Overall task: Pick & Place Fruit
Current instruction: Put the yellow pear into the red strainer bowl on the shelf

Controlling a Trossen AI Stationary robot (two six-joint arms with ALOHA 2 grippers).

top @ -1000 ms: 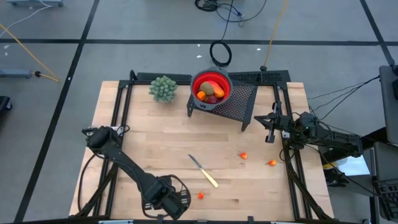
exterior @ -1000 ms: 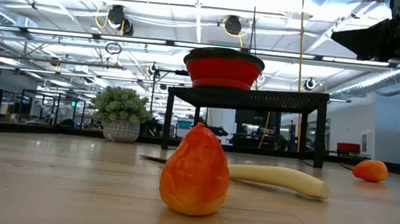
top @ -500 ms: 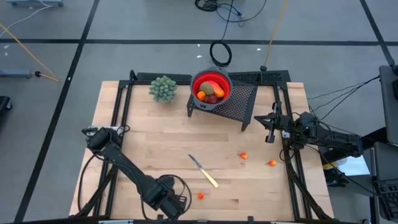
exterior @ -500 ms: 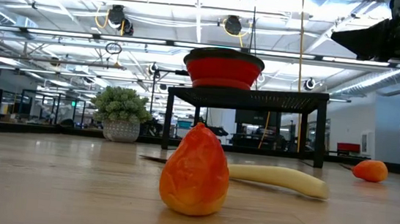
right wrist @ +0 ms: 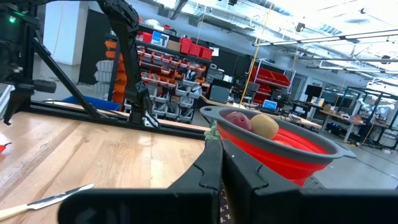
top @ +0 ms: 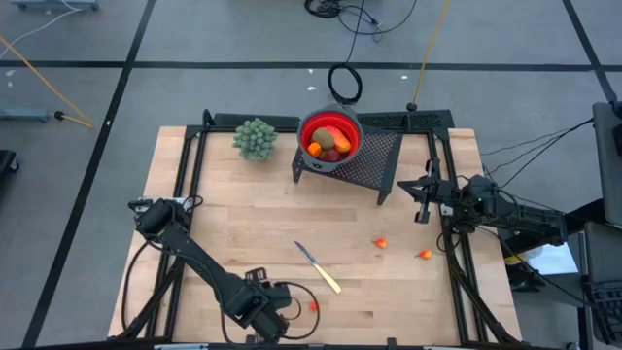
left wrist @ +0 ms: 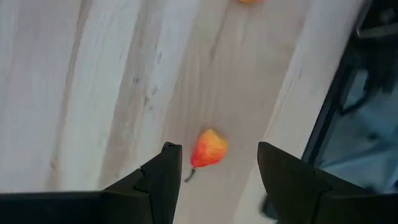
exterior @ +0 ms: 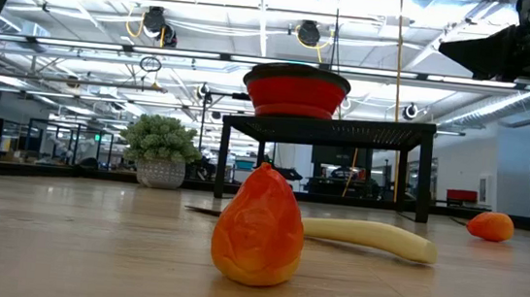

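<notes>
High view: red bowl (top: 329, 137) on rack holds several fruit. Left gripper (left wrist: 214, 180) half open, just short of orange strawberry piece (left wrist: 208, 148), well toward near edge from bowl. Judged light, rigid, slick plastic; pinch across widest middle. Right gripper (right wrist: 221, 180) closed, empty, parked beside bowl.

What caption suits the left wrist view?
Left gripper, fingers open, poised above a small orange-red fruit piece on the wooden table.

From overhead, I cannot resolve the left pincer (top: 292, 313): the arm's dark wrist covers it, just beside the small orange fruit (top: 313, 305). In the low view, that fruit (exterior: 258, 226) hides the middle of the knife (exterior: 369, 237). The red bowl (exterior: 295, 90) conceals its contents there. The right pincer (right wrist: 221, 163) fingertips blur together.
</notes>
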